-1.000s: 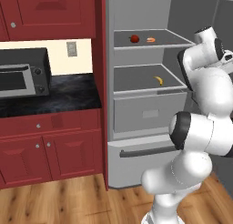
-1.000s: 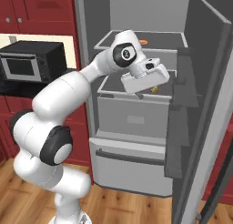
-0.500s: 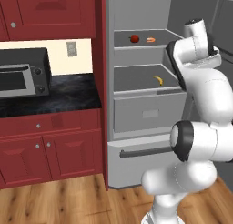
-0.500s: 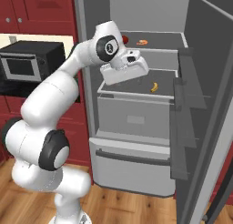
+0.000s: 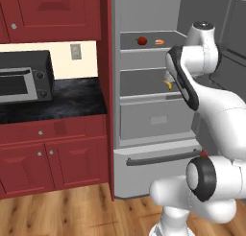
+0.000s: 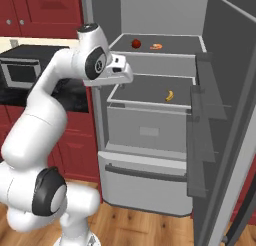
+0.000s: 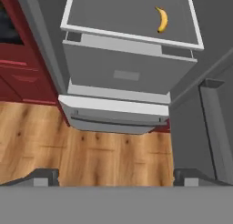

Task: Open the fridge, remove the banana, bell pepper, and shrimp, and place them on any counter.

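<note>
The fridge stands open, its door swung out to the right. On the upper shelf lie the red bell pepper and the orange shrimp. The yellow banana rests on the shelf below. My gripper hangs open and empty in front of the fridge's middle, level with the banana's shelf and apart from it, looking down over the drawers. The black counter lies left of the fridge.
A black microwave stands on the counter, over red cabinets. The fridge's lower drawer with its dark bar handle is shut. Wooden floor spreads in front. The open door's shelves jut out on the right.
The arm has drawn the open, empty gripper leftward, from the open door's side to in front of the fridge's middle. The food has not moved.
</note>
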